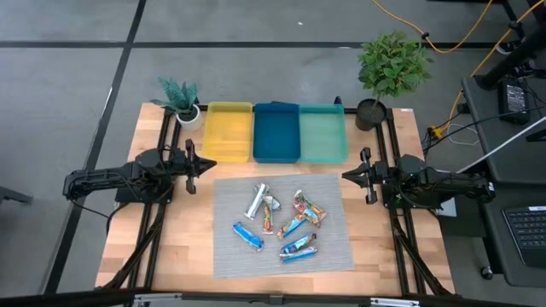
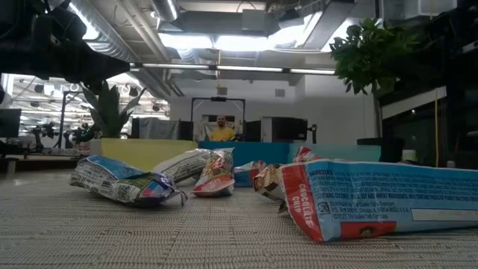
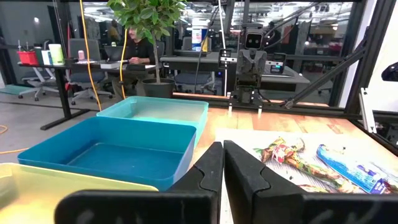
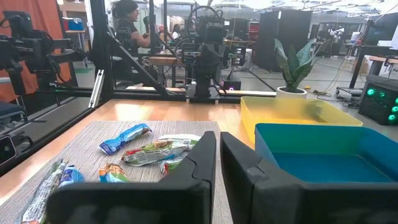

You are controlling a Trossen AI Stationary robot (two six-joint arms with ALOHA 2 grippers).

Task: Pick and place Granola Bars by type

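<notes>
Nothing sorted yet: all Granola Bars (image 1: 280,223) heaped on the grey mat (image 1: 333,256) at lower centre, yellow tray (image 1: 229,132), blue tray (image 1: 276,132) and teal tray (image 1: 322,134) above bare, left gripper (image 1: 193,165) and right gripper (image 1: 362,176) parked at the mat's sides, fingers narrowed nearly together, holding nothing.

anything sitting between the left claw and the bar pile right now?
No. In the high view, only bare wooden table and grey mat separate the left claw from the granola bars. Right claw waits opposite.
</notes>
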